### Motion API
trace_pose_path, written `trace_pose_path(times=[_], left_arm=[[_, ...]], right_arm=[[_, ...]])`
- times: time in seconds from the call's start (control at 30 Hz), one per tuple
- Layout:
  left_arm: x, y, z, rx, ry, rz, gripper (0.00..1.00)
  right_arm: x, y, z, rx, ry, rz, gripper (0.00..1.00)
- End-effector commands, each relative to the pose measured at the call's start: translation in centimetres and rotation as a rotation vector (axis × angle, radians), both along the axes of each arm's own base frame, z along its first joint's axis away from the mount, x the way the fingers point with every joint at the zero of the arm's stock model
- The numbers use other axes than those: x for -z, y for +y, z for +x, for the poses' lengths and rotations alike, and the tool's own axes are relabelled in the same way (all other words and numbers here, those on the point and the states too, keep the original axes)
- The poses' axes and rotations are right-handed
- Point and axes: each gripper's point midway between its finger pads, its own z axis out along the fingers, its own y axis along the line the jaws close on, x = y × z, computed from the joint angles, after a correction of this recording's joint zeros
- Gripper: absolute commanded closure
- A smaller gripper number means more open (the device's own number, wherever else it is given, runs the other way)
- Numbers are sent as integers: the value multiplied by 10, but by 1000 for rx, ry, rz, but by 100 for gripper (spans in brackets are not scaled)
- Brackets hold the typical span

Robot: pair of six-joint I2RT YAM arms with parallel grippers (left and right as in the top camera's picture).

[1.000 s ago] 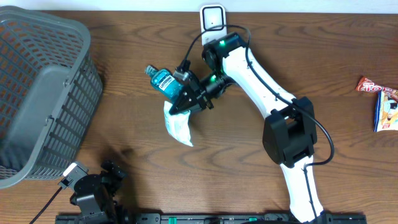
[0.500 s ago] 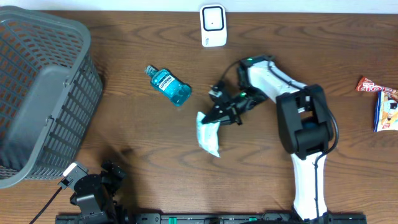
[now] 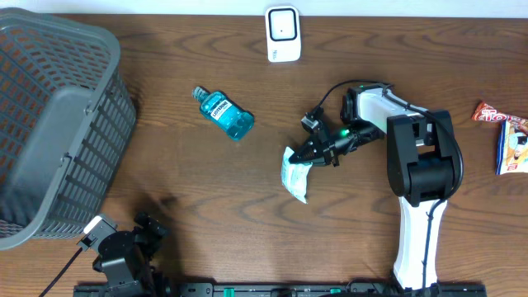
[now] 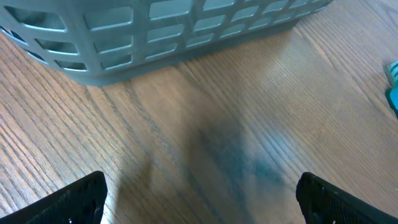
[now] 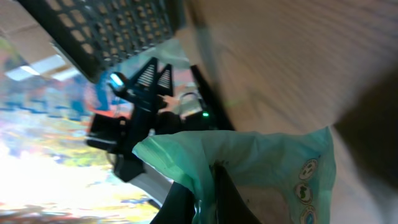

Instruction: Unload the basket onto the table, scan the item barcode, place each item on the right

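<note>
While tight on pouch [image 3: 295, 178], right claw [image 3: 303, 157].

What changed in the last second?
The right pincer, shut on the pouch, swung it rightward, away from the bottle, as the arm folded back. Nothing was let go. The bottle, scanner and basket stayed put. The left pincer stayed open and parked.
</note>
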Motion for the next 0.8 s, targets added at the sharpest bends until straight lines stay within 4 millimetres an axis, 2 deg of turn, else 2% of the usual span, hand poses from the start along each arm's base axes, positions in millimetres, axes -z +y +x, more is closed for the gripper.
trace_pose_path(times=[0.0, 0.17, 0.33, 0.6, 0.77], left_arm=[[8, 0, -5, -1, 36, -2, 2], [8, 0, -5, -1, 36, -2, 2], [8, 0, -5, -1, 36, -2, 2], [8, 0, -5, -1, 36, -2, 2], [8, 0, -5, -1, 36, -2, 2]], right_arm=[[12, -8, 0, -24, -45, -30, 99], [27, -21, 4, -40, -78, -98, 99], [26, -35, 11, 22, 9, -137, 99], [-17, -62, 13, 150, 158, -16, 99], [-13, -81, 12, 157, 149, -39, 99]])
